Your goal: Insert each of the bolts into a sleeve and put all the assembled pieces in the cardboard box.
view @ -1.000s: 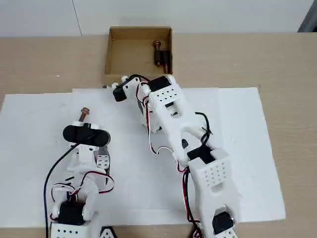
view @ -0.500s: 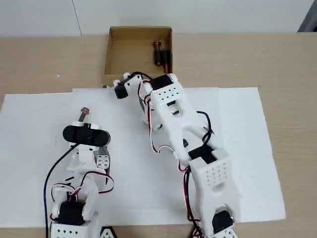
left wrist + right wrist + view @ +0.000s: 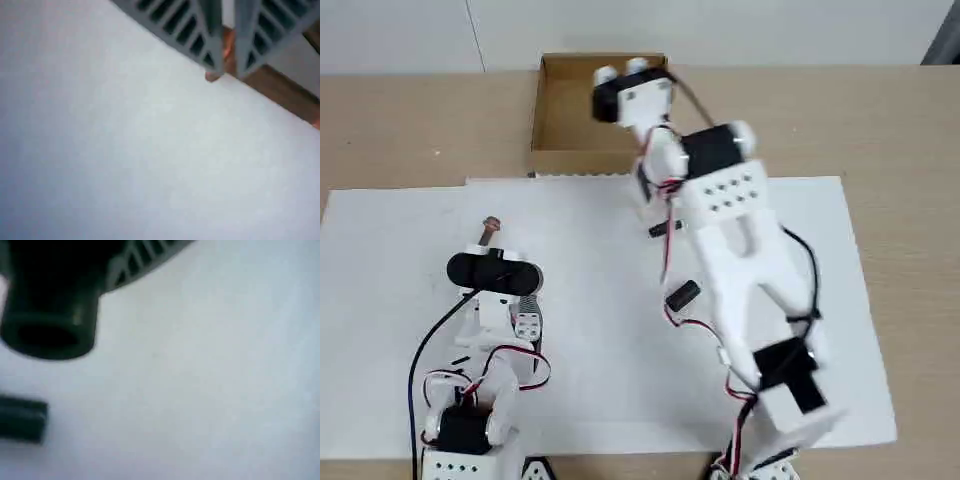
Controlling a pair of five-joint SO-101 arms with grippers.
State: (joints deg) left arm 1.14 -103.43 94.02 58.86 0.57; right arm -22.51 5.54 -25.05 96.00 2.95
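Observation:
My left gripper (image 3: 227, 57) is empty; beyond its fingertips is a copper bolt (image 3: 228, 47), whose tip pokes out over the white paper. From above, a bolt (image 3: 490, 229) sticks out past the left arm's black head (image 3: 492, 272), pointing away from the arm's base. My right gripper (image 3: 75, 285) is shut on a black sleeve (image 3: 50, 335), its open end facing the camera. A second sleeve (image 3: 22, 420) lies on the paper beside it. The right arm (image 3: 720, 190) stretches toward the cardboard box (image 3: 537, 110), and its head covers the box's right part.
A white paper sheet (image 3: 400, 260) covers the table's middle, with both arms over it. The box stands on bare wood just beyond the paper's far edge. A small dark piece (image 3: 682, 294) lies next to the right arm.
The right arm has risen from the paper's far edge and swung right, and its head now hangs over the box. The left arm and the bolt past its head have stayed put.

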